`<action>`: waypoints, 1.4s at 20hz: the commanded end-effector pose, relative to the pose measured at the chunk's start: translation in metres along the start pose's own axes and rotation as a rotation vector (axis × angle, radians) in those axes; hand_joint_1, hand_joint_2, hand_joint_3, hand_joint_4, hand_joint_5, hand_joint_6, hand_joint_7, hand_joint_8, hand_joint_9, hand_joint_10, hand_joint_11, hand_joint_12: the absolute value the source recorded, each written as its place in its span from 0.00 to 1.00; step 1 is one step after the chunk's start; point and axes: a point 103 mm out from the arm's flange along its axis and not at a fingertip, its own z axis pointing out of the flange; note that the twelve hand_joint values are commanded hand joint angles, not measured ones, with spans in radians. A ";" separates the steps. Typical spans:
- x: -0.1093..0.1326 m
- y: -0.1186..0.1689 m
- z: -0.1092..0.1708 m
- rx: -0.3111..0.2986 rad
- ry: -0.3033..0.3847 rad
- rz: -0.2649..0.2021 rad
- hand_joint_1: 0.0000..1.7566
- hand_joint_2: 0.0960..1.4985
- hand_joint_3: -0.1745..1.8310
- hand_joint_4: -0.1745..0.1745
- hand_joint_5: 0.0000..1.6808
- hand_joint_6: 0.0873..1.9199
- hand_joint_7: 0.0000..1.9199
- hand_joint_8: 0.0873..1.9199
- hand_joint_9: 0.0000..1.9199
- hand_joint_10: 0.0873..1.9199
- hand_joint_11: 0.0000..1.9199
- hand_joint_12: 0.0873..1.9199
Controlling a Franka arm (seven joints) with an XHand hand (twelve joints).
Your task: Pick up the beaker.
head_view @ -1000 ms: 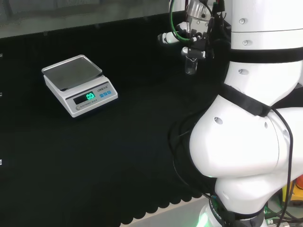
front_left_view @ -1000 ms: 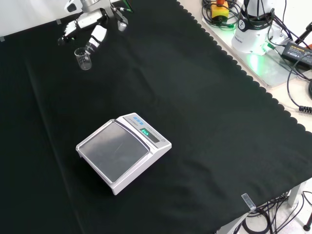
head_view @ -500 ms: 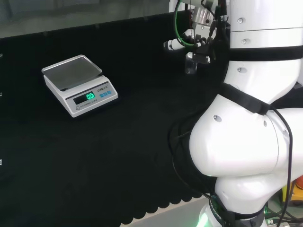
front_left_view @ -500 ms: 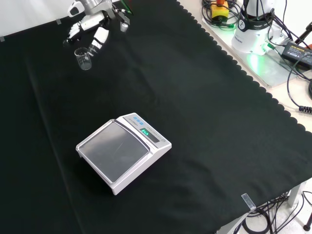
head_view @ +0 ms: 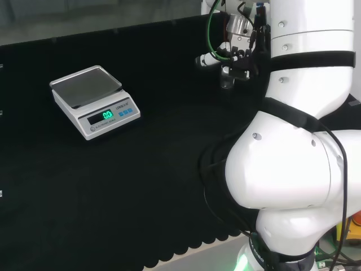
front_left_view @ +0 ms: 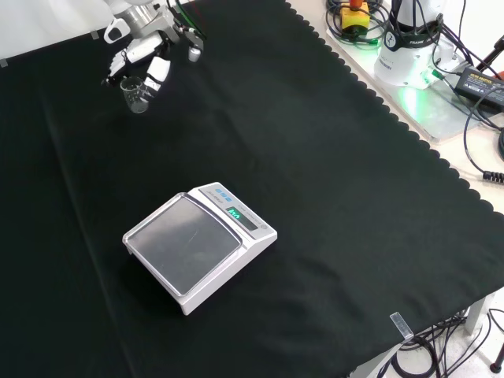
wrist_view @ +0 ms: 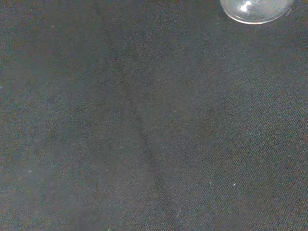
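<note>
Head view: the robot's hand (head_view: pixel 232 56) hangs at the far side of the black cloth (head_view: pixel 158 186), just left of the arm's white links (head_view: pixel 304 113). It has drawn closer to the small clear beaker (head_view: pixel 227 81) than a second ago, and its black and white fingers (head_view: pixel 207 58) now reach over the glass. A white scale (head_view: pixel 93 101) stands well apart at the left, unmoved.

Front view: the beaker (front_left_view: pixel 135 94) stands upright on the cloth (front_left_view: pixel 315 197) near the upper left corner. The hand (front_left_view: pixel 140 51) has shifted toward it; the fingers (front_left_view: pixel 157 71) now flank its rim, spread apart and not yet closed round it. The scale (front_left_view: pixel 197 246) sits in mid-cloth.

Wrist view: the beaker's round glass base (wrist_view: pixel 255 9) rests on the dark cloth (wrist_view: pixel 144 125).
</note>
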 end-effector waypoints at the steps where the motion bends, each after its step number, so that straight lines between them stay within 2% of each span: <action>1: -0.024 0.017 0.005 0.042 0.008 0.024 0.13 0.59 0.13 0.38 0.15 0.00 0.01 0.37 0.03 0.43 0.02 0.81; 9: -0.051 0.027 -0.004 0.046 0.014 0.052 0.13 0.59 0.13 0.38 0.15 0.00 0.01 0.38 0.03 0.44 0.02 0.81; 19: -0.052 0.029 0.006 0.060 0.018 0.060 0.13 0.59 0.13 0.38 0.15 0.00 0.02 0.38 0.06 0.44 0.04 0.81; 21: -0.052 0.029 0.008 0.061 0.018 0.060 0.13 0.59 0.13 0.38 0.15 0.00 0.02 0.39 0.08 0.44 0.06 0.80; 22: -0.062 0.027 0.006 0.062 0.031 0.055 0.13 0.59 0.13 0.38 0.15 0.00 0.02 0.39 0.08 0.44 0.06 0.80; 24: -0.064 0.027 0.007 0.067 0.021 0.056 0.14 0.59 0.13 0.37 0.15 0.00 0.03 0.39 0.13 0.44 0.12 0.78; 28: -0.052 0.028 0.011 0.035 -0.022 0.050 0.16 0.59 0.12 0.36 0.17 0.00 0.06 0.40 0.21 0.42 0.20 0.75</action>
